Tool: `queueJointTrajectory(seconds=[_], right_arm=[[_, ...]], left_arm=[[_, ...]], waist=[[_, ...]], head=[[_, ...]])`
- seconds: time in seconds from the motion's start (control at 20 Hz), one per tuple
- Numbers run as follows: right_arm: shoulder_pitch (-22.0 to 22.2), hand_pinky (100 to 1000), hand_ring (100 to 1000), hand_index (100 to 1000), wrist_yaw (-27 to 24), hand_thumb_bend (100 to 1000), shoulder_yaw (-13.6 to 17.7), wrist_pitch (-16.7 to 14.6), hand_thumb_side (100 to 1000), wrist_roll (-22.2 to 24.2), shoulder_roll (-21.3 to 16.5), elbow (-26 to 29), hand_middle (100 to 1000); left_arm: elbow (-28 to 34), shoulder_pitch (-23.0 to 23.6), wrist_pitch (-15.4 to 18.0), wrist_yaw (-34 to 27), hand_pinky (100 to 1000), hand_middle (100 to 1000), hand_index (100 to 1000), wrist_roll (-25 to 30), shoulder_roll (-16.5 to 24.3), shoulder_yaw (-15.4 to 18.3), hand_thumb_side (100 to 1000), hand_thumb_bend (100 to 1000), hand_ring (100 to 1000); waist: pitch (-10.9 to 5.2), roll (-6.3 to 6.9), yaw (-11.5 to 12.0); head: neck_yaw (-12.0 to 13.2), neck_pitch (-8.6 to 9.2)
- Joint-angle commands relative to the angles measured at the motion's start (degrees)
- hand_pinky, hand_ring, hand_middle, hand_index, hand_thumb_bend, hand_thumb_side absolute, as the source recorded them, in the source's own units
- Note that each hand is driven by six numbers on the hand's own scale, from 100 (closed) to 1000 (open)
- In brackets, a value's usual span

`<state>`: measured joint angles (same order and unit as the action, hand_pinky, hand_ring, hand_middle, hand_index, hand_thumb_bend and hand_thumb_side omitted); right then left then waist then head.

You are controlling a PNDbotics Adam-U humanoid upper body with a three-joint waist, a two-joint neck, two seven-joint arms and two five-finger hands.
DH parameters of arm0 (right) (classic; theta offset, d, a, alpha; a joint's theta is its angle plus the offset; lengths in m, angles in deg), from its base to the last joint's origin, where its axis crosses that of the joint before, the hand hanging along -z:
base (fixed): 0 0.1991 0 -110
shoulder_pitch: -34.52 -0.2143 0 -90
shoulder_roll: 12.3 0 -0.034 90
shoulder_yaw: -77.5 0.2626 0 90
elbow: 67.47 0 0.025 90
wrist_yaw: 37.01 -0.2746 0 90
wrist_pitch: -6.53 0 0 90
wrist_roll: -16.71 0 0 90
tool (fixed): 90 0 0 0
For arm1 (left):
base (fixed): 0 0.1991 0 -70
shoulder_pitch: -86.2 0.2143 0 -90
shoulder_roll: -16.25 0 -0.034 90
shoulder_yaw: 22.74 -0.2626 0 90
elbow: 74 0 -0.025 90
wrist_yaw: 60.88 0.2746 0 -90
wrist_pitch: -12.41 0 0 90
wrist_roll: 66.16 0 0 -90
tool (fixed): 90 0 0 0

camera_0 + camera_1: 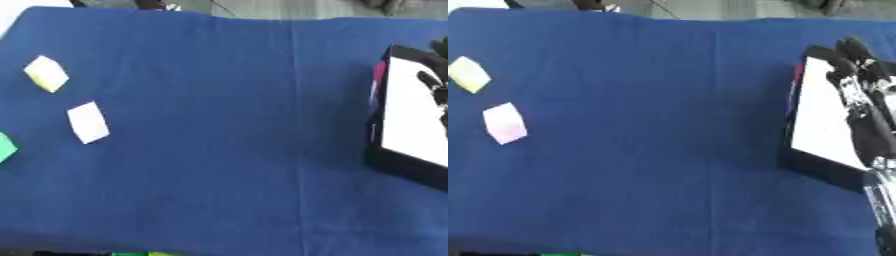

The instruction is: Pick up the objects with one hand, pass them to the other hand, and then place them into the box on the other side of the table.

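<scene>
Blue cloth [227,125] covers the table. Far left of the hand lie a green piece [4,147] at the edge, a yellow block [45,73] and a white block [88,122], all apart. The right hand [866,107] hangs over the box [820,120] at the right, its fingers too blurred to tell whether they are spread or curled

Three small blocks at the left of the frame: one yellow block [45,73] upper left, one pale pink block [88,122] below it, one green block [5,146] cut by the left edge. One black box [404,169] at right. One blue cloth [227,150] beneath.
</scene>
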<state>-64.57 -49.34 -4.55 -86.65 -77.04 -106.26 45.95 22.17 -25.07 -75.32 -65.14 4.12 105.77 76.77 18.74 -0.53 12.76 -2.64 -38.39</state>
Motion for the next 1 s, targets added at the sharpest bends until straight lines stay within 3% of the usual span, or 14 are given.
queueJointTrajectory(seconds=[0.05,0.45,0.7,1.0], right_arm=[[-0.38,1000,1000,995,0.36,100,0.63,-0.17,642,-0.24,-1.15,1.17,1000],[0.77,1000,1000,994,0.99,100,0.48,-1.32,647,0.24,-2.90,1.17,1000],[1.71,1000,1000,993,1.56,100,0.41,-3.23,628,0.60,-4.77,1.17,1000],[3.00,1000,1000,992,2.94,100,0.39,-4.91,623,0.77,-5.94,1.17,1000]], left_arm=[[-0.60,-1.35,-2.89,1.84,1000,817,928,1.09,5.87,-0.07,775,195,824],[-5.75,-2.40,-14.66,4.38,1000,827,929,13.11,23.26,-5.48,771,218,854],[-6.12,-1.86,-18.06,5.19,1000,829,926,22.56,30.61,-7.02,716,275,870],[-7.15,-1.01,-20.05,7.98,1000,829,920,30.89,36.56,-7.85,629,342,883]], waist=[[-0.70,0.30,0.06],[-0.18,1.09,0.61],[0.23,0.82,0.96],[0.85,0.40,1.35]], head=[[1.01,0.76],[0.67,1.25],[-0.02,2.76],[1.19,3.01]])
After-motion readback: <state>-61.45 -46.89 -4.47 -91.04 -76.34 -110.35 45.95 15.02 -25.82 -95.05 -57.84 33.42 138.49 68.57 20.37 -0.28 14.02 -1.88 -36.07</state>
